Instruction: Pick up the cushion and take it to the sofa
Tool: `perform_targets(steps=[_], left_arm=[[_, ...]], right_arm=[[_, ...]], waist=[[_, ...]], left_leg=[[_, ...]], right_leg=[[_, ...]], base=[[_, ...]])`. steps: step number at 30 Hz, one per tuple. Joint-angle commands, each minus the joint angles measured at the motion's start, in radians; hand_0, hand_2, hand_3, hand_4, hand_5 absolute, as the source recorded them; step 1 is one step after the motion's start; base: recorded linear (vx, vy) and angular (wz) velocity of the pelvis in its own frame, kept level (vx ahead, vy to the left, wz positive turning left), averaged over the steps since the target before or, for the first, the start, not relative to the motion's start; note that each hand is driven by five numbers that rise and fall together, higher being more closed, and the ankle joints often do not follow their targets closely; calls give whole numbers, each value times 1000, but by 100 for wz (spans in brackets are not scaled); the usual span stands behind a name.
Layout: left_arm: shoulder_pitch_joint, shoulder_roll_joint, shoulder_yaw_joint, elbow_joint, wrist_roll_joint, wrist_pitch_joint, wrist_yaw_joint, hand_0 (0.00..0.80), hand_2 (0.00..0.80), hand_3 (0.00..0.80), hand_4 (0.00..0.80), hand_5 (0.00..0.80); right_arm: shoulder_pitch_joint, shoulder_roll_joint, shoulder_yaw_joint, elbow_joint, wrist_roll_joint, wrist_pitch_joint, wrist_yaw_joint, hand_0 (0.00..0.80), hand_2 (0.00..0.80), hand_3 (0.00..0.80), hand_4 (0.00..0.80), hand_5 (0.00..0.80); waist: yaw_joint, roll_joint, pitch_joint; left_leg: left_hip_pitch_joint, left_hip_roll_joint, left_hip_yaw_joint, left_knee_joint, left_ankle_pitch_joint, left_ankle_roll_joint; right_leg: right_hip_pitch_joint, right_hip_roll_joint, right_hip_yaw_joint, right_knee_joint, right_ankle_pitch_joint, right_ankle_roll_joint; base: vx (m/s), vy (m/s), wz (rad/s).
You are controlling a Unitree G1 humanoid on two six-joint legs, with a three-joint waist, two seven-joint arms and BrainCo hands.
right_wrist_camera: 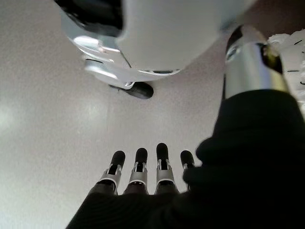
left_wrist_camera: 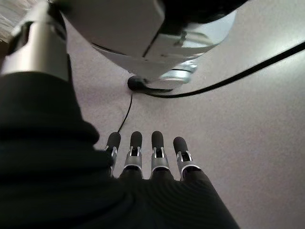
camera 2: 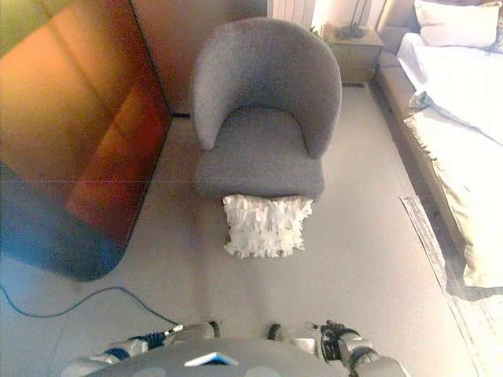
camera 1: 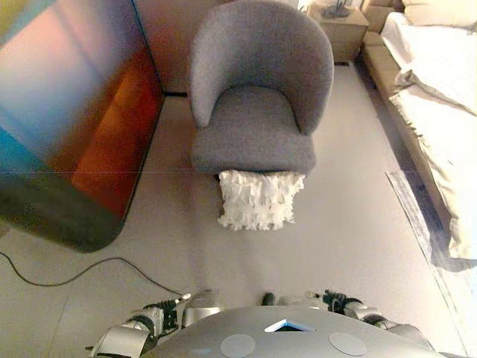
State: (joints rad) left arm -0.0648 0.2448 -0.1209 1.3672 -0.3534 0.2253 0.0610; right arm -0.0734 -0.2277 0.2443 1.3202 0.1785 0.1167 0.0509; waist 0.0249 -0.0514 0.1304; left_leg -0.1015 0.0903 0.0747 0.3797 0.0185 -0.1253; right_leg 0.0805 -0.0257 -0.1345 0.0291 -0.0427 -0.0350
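Cushion [camera 1: 259, 199] on floor, white and ruffled, leaning against front edge of grey chair [camera 1: 257, 97], touching seat base. Lies straight ahead of both hands, well apart, roughly centred between them; neither arm clearly nearer. Long axis across the view, side to side. Left hand [left_wrist_camera: 143, 157] hanging low beside body, fingers straight and relaxed, holding nothing, only floor beyond. Right hand [right_wrist_camera: 143, 167] likewise: straight fingers, empty, floor beyond, cushion edge just visible past wrist. Pickup not yet begun. Probably needs walk forward and bend before reach. Bed [camera 1: 440, 89] off to right.
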Motion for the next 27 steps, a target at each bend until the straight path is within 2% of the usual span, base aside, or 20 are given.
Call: perform_targets(steps=[1, 2, 3, 6, 8, 10, 15, 18, 20, 22, 24, 25, 27], left_arm=[[21, -48, -19, 23, -2, -6, -6, 0, 0, 0, 0, 0], [25, -47, -18, 22, -1, -9, -6, 0, 0, 0, 0, 0], [32, -42, -16, 23, -4, -13, -6, 0, 0, 0, 0, 0], [50, -40, -17, 19, -5, -13, -9, 0, 0, 0, 0, 0], [63, -41, -23, 19, 12, -12, -23, 0, 0, 0, 0, 0], [77, -44, -26, 20, 21, -14, -39, 0, 0, 0, 0, 0], [84, -51, -21, 27, 19, 8, -51, 0, 0, 0, 0, 0], [74, -46, -19, 31, 23, 29, -50, 0, 0, 0, 0, 0], [68, -38, -17, 36, 28, 19, -56, 0, 0, 0, 0, 0], [57, -24, -13, 29, 14, 22, -55, 0, 0, 0, 0, 0], [45, -13, -12, 28, 24, 24, -51, 0, 0, 0, 0, 0], [34, 0, -11, 26, 30, 22, -51, 0, 0, 0, 0, 0], [14, 11, -13, 23, 46, 24, -49, 0, 0, 0, 0, 0]], right_arm=[[-31, -20, 14, 20, 12, 17, 5, 0, 0, 0, 0, 0], [-31, -21, 13, 19, 17, 17, 5, 0, 0, 0, 0, 0], [-32, -22, 11, 21, 25, 16, 7, 0, 0, 0, 0, 0], [-25, -21, -4, 32, 15, 12, -3, 0, 0, 0, 0, 0], [-19, -24, -13, 43, 16, 9, -9, 0, 0, 0, 0, 0], [-11, -25, -20, 52, 5, 19, -13, 0, 0, 0, 0, 0], [-2, -22, -25, 74, -15, 56, -16, 0, 0, 0, 0, 0], [0, -15, -40, 81, -21, 65, -27, 0, 0, 0, 0, 0], [1, -9, -43, 79, -26, 60, -23, 0, 0, 0, 0, 0], [4, 0, -54, 72, -31, 41, -25, 0, 0, 0, 0, 0], [3, 4, -60, 61, -29, 31, -16, 0, 0, 0, 0, 0], [-2, 10, -61, 52, -33, 24, -14, 0, 0, 0, 0, 0], [-8, 17, -57, 35, -16, 10, -15, 0, 0, 0, 0, 0]], waist=[[32, -11, 43], [36, -5, 44], [45, 13, 48], [57, 45, 42], [68, 61, 30], [75, 61, 14], [80, 59, -11], [72, 48, -17], [74, 36, -22], [73, 10, -29], [79, -7, -41], [82, -16, -52], [84, -19, -60]], left_leg=[[-118, -42, 15, 152, 5, 127], [-129, -48, 13, 121, 26, 119], [-136, -54, 18, 30, 70, 101], [-126, -65, 58, -224, 146, 78], [-126, -65, 59, -376, 189, 64], [-117, -65, 59, -462, 190, 59], [-124, -28, 23, -467, 164, 51], [-99, -23, 46, -456, 132, 75], [-112, -38, 28, -401, 117, 91], [-126, -72, 36, -299, 67, 131], [-126, -100, 32, -270, 33, 163], [-109, -116, 37, -272, 13, 185], [-72, -127, 36, -290, -1, 201]], right_leg=[[51, 18, 26, 29, -23, -17], [59, 25, 30, 31, -31, -17], [83, 44, 37, 31, -49, -13], [144, 79, 40, 20, -82, -7], [190, 101, 54, 22, -118, -7], [230, 107, 72, 32, -158, -7], [260, 101, 89, 79, -241, -9], [254, 67, 69, 123, -254, 12], [243, 41, 68, 182, -239, 33], [227, -6, 55, 268, -162, 79], [213, -33, 42, 344, -85, 120], [182, -52, 27, 419, -23, 153], [127, -75, 5, 501, 42, 169]], base=[[77, -35, -19], [157, -39, -5], [223, 19, -2], [306, 58, 2], [447, 96, 14], [517, 111, 11], [543, 138, -36], [581, 213, -30], [567, 207, -28], [574, 219, -14], [483, 167, 13], [495, 139, 21], [492, 112, 9]])
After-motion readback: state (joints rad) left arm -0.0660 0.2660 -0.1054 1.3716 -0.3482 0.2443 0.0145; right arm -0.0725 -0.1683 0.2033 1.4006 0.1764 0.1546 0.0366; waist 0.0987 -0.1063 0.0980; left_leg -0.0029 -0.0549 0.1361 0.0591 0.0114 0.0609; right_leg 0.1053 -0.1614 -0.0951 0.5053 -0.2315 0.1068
